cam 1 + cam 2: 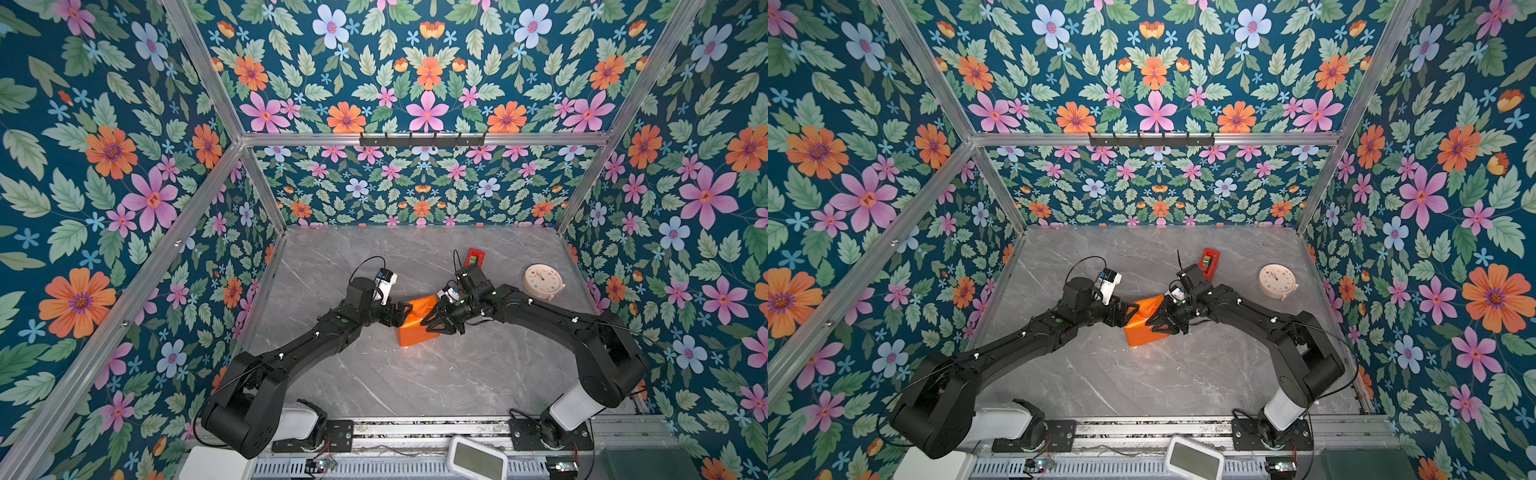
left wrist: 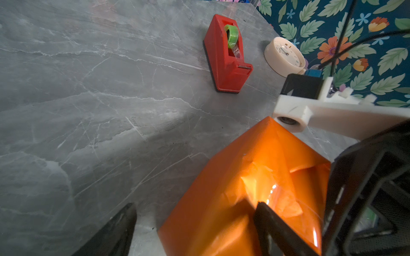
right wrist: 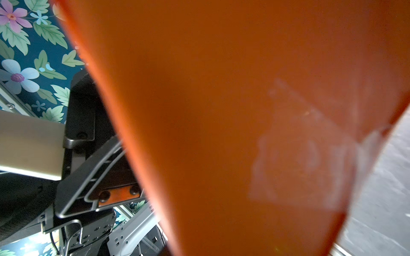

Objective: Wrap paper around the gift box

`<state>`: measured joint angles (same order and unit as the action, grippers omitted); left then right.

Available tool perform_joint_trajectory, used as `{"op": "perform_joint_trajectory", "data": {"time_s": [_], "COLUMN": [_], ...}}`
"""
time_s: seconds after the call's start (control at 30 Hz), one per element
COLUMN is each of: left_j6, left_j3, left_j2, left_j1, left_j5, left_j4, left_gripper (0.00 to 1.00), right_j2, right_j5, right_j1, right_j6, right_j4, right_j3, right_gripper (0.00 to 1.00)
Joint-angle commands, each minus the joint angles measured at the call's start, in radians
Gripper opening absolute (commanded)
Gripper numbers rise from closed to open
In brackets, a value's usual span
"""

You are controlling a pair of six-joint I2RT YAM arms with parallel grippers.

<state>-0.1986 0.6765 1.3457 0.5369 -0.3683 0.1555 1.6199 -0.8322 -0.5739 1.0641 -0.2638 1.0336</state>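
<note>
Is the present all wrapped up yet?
Nearly, it seems. Done: the orange paper covers everything, so the gift box is hidden, and a piece of clear tape sits on one fold. In hand: the open left claw and the right claw are at the parcel's two ends. Left: probably taping the crumpled end folds, using the red tape dispenser.

Blurred, glossy orange paper (image 3: 210,110) fills most of the frame. A clear strip of tape (image 3: 310,155) lies over its edge at lower right, with the grey marble surface (image 3: 381,199) beyond. At left, the black left pincer (image 3: 99,181) stands just beside the paper, with the floral wall (image 3: 33,44) behind.
</note>
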Motion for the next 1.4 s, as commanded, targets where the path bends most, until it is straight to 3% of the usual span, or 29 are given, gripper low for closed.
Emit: {"op": "perform_joint_trajectory", "data": {"time_s": [0.0,0.17,0.3,0.4,0.57,0.7,0.97,1.37], "left_j6": [0.042,0.042,0.042,0.042,0.041,0.041,0.042,0.042], "left_j3": [-0.006,-0.006,-0.006,-0.005,-0.005,-0.005,-0.005,-0.005], "left_j2": [0.006,0.006,0.005,0.004,0.005,0.003,0.001,0.001], "left_j1": [0.002,0.002,0.002,0.002,0.003,0.003,0.003,0.003], "left_j5": [0.005,0.005,0.007,0.006,0.005,0.006,0.007,0.008], "left_j4": [-0.132,-0.132,-0.133,-0.132,-0.132,-0.134,-0.136,-0.134], "left_gripper": [0.85,0.86,0.86,0.86,0.86,0.85,0.85,0.86], "right_j2": [-0.017,-0.059,-0.135,-0.143,-0.066,-0.007,0.095,0.071], "right_j5": [0.016,0.03,0.116,0.15,0.179,0.17,0.148,0.184], "right_j1": [0.002,0.015,0.013,-0.02,-0.04,-0.04,-0.041,-0.029], "right_j6": [-0.026,-0.07,-0.177,-0.233,-0.272,-0.279,-0.279,-0.297], "right_j4": [-0.022,-0.086,-0.216,-0.241,-0.262,-0.241,-0.216,-0.251], "right_j3": [-0.005,-0.015,0.044,0.115,0.222,0.272,0.294,0.241], "right_gripper": [0.37,0.43,0.43,0.39,0.2,0.13,0.1,0.09]}}
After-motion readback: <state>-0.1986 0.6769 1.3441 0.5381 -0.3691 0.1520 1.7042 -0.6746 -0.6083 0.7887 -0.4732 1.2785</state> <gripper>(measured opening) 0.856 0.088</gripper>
